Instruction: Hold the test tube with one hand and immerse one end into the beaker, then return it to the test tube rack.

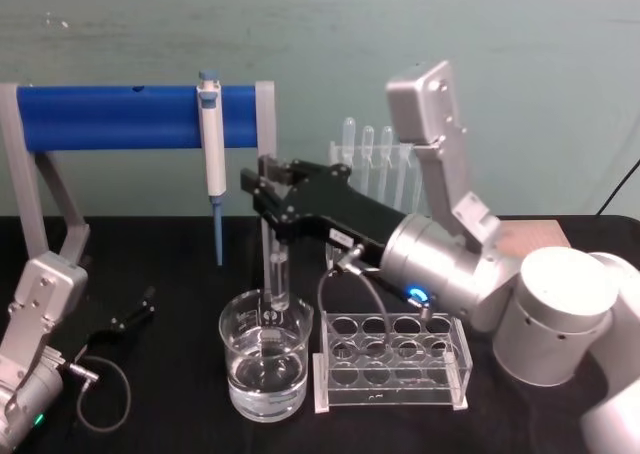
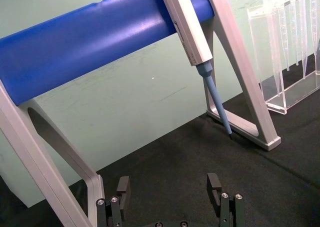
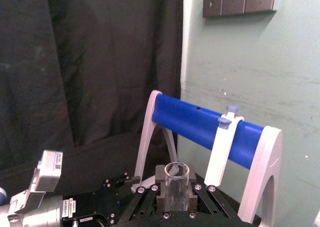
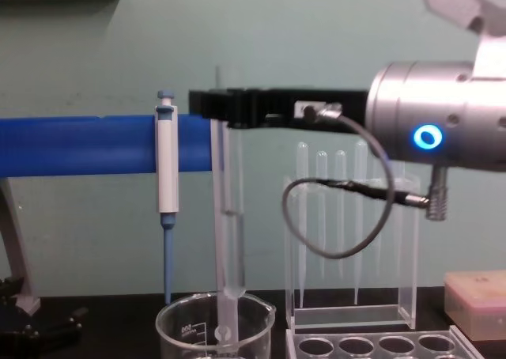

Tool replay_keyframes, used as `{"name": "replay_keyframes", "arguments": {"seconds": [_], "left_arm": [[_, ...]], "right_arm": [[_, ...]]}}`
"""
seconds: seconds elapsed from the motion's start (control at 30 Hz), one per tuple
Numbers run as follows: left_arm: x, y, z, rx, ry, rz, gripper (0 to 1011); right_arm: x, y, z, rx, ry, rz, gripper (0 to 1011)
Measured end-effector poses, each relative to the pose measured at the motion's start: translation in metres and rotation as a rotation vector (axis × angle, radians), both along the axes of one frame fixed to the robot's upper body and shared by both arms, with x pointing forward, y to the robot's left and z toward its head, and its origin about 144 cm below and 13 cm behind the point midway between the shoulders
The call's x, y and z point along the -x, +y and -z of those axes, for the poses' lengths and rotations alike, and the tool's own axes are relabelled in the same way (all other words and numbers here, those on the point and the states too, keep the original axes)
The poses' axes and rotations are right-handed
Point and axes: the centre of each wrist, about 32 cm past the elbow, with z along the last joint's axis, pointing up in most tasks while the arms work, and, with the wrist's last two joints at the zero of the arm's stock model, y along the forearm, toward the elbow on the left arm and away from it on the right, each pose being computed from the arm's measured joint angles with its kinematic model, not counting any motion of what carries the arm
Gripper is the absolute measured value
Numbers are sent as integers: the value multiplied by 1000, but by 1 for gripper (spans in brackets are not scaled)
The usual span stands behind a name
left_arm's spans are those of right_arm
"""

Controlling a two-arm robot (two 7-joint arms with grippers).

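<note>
Head view: right gripper (image 1: 272, 189) clamps the test tube (image 1: 278, 274) near its top. Tube upright, lower end over the beaker (image 1: 265, 369) at about rim height, off-centre toward the far wall; it does not meet the liquid. Test tube rack (image 1: 392, 359) sits just right of the beaker, edges near. Pipettor (image 1: 210, 139) hangs far-left, tip apart from the beaker. Open black table left of the beaker. Left gripper (image 1: 135, 312) parked low at far left.

Left wrist view: left gripper (image 2: 168, 187) fingers wide apart, holding nothing, bare table ahead.

Right wrist view: test tube (image 3: 177, 179) open rim pokes up between closed jaws.

Chest view: test tube (image 4: 228, 232) vertical, bottom at about the beaker (image 4: 178, 327) rim, clear of both side walls.
</note>
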Motion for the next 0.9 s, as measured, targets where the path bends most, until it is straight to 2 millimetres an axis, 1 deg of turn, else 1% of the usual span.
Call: {"name": "replay_keyframes", "arguments": {"seconds": [0.1, 0.37, 0.4, 0.43, 0.9], "left_arm": [[0, 0, 0, 0, 0, 0, 1000], [0, 0, 0, 0, 0, 0, 1000], [0, 0, 0, 0, 0, 0, 1000], [0, 0, 0, 0, 0, 0, 1000], [0, 0, 0, 0, 0, 0, 1000]], "right_arm": [[-5, 7, 6, 11, 10, -6, 224], [-10, 15, 18, 22, 17, -10, 224], [-11, 17, 21, 24, 21, -10, 224], [-13, 20, 33, 28, 39, -9, 223], [-13, 19, 35, 24, 39, -5, 223]]}}
